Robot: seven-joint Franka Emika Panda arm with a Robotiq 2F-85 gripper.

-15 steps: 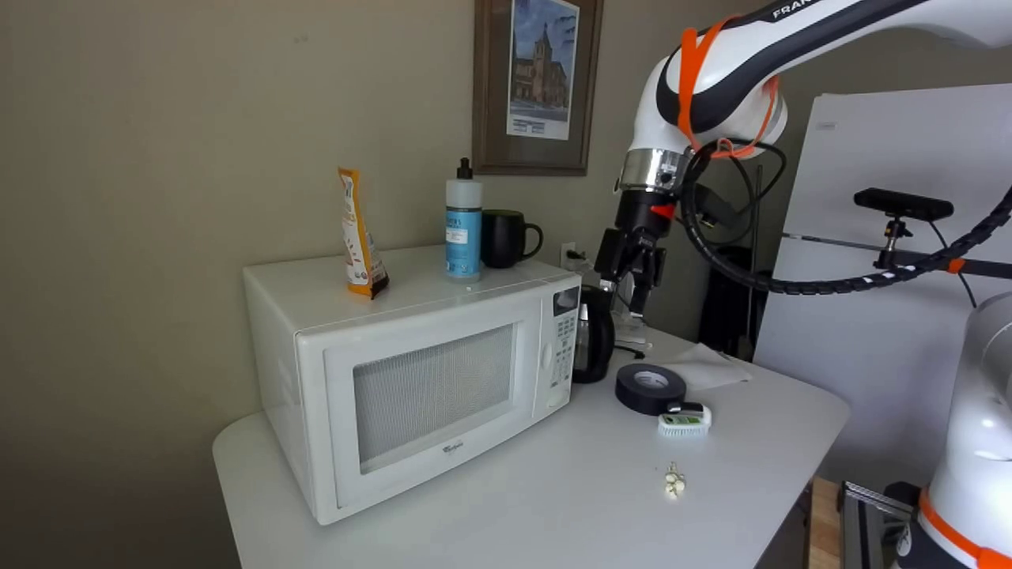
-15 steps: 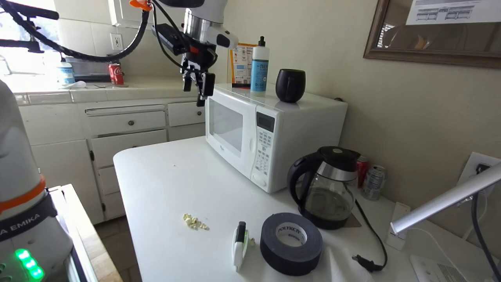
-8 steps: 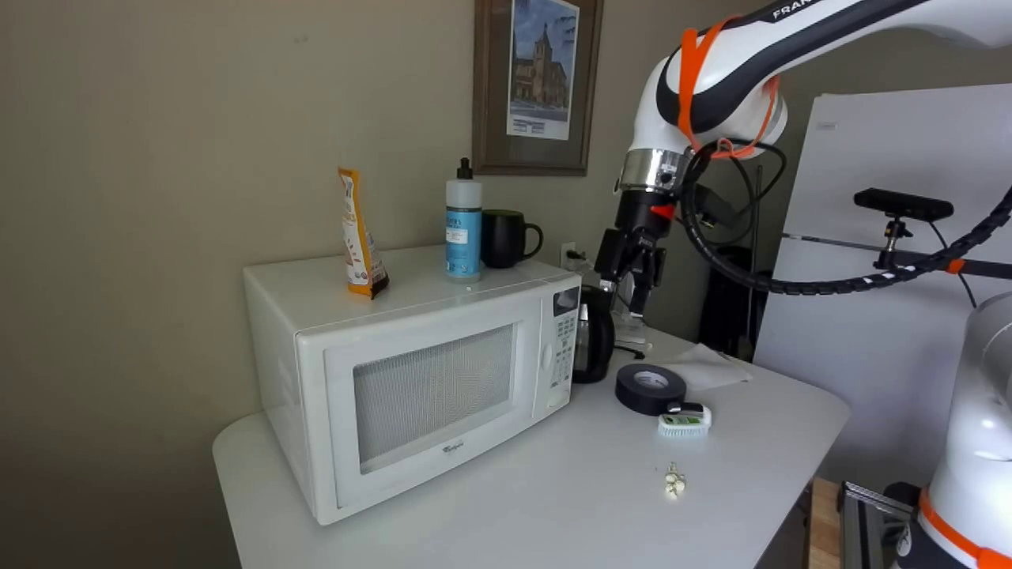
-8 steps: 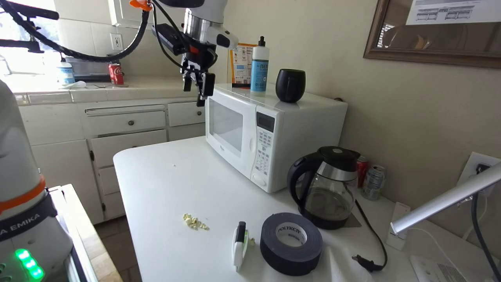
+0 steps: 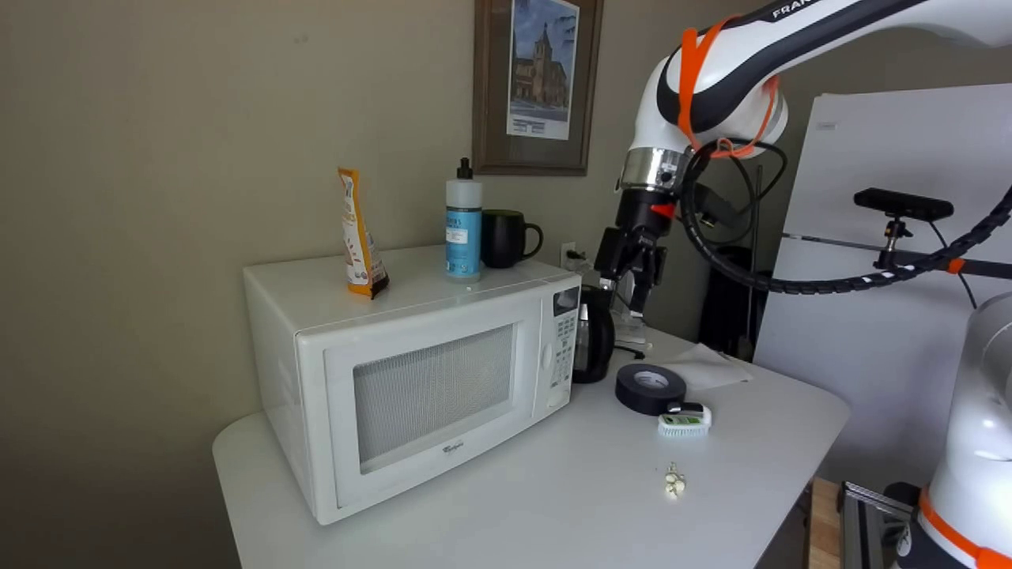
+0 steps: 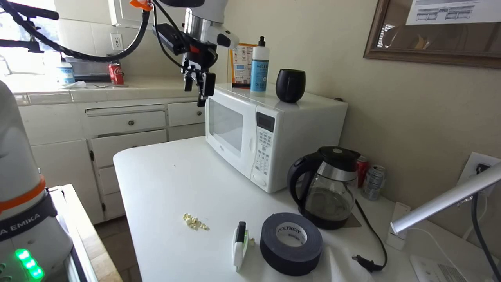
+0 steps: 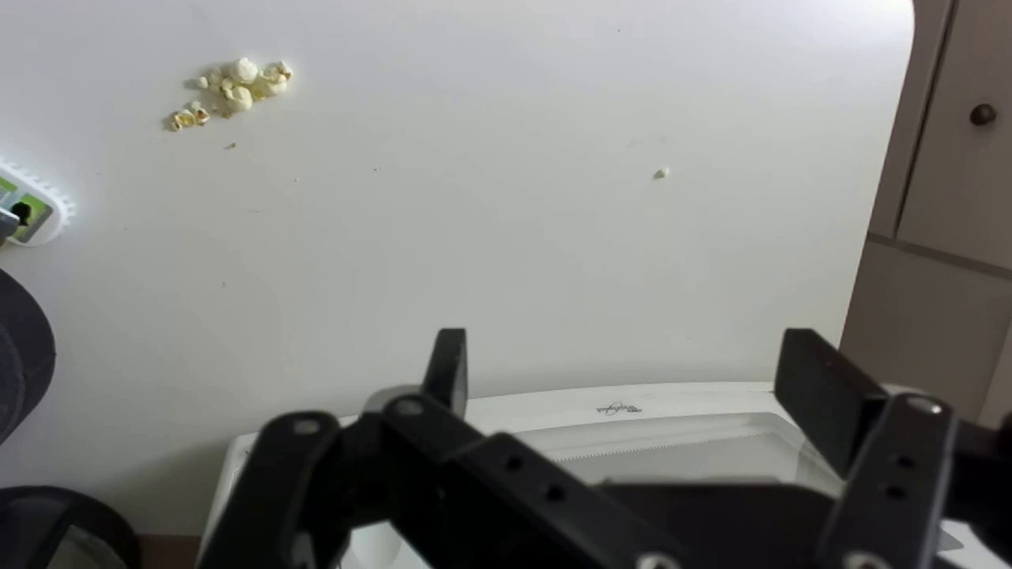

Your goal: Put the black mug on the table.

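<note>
The black mug (image 5: pixel 500 239) stands upright on top of the white microwave (image 5: pixel 340 304), beside the white-and-blue bottle. In an exterior view its handle points to the right. The mug (image 6: pixel 290 87) also shows on the microwave in an exterior view; it is out of the wrist view. The table (image 5: pixel 601 490) is pale grey-white and carries the microwave; it fills much of the wrist view (image 7: pixel 506 197). My gripper (image 5: pixel 621 299) is open and empty, in the air in front of the microwave and apart from the mug. Its two fingers stand wide apart in the wrist view (image 7: pixel 624 340).
The white-and-blue bottle (image 6: pixel 259 74) and an orange bag (image 5: pixel 361 237) stand on the microwave. A kettle (image 6: pixel 330 188), a black tape roll (image 6: pixel 291 250), a white brush (image 6: pixel 239 246) and popcorn (image 6: pixel 195 222) are on the table. A silver pole (image 6: pixel 446 199) reaches in at the right.
</note>
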